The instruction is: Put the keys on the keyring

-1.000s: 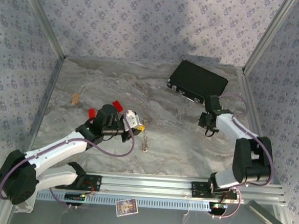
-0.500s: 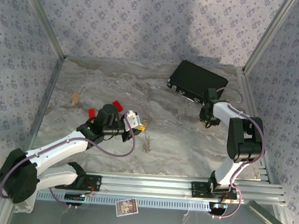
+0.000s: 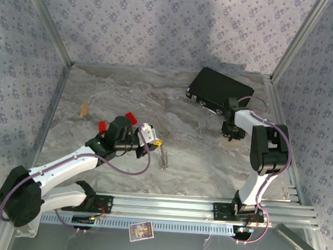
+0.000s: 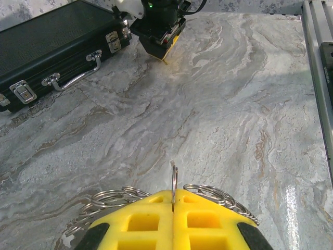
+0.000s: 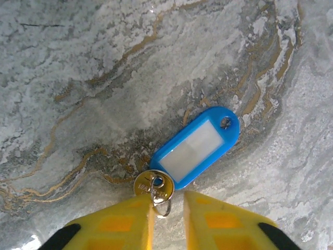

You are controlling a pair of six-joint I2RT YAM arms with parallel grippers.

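Observation:
My left gripper (image 4: 173, 194) is shut on the keyring (image 4: 174, 177), a thin silvery ring standing edge-on between the yellow fingers. Linked ring loops (image 4: 112, 199) spill out on both sides. From above, this chain (image 3: 164, 157) trails from the left gripper (image 3: 156, 140) onto the table. The blue key (image 5: 197, 147) lies flat: a blue plastic tag with a white label, joined by a small ring to a brass-coloured head (image 5: 154, 186). My right gripper (image 5: 169, 200) is open, with its fingers straddling that small ring. It also shows from above (image 3: 229, 133). The red-orange key is out of view.
A black latched case (image 3: 220, 90) lies at the back right, just behind the right gripper, and also shows in the left wrist view (image 4: 52, 49). Two flat red pieces (image 3: 131, 117) sit by the left arm. A small tan object (image 3: 85, 109) lies far left.
The right arm has folded upright and its gripper has shifted slightly back and left, toward the black case. The left arm has held still with the ring.

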